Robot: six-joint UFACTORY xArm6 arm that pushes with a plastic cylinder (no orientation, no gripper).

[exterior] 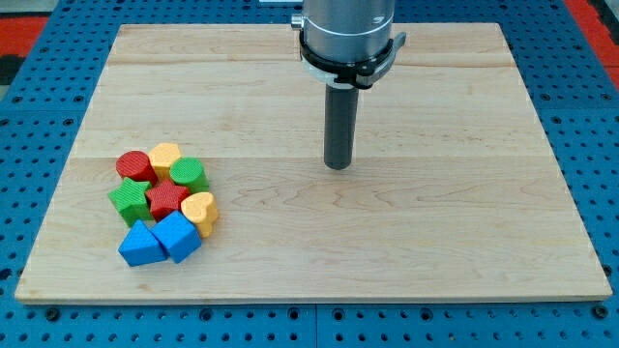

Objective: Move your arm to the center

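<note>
My tip (337,165) rests near the board (464,242) centre, well apart from the block cluster (164,203); the rod has no fingers. Overshooting leftward risks scattering the blocks.

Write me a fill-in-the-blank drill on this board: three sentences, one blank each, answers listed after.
1. My tip stands to the view's ____ of the cluster of blocks.
2. The two blue blocks lie at the cluster's ____ edge in the view.
3. The red cylinder sits at the cluster's top beside a block of ____ colour, hexagon-shaped.

Missing words: right; bottom; yellow
</note>
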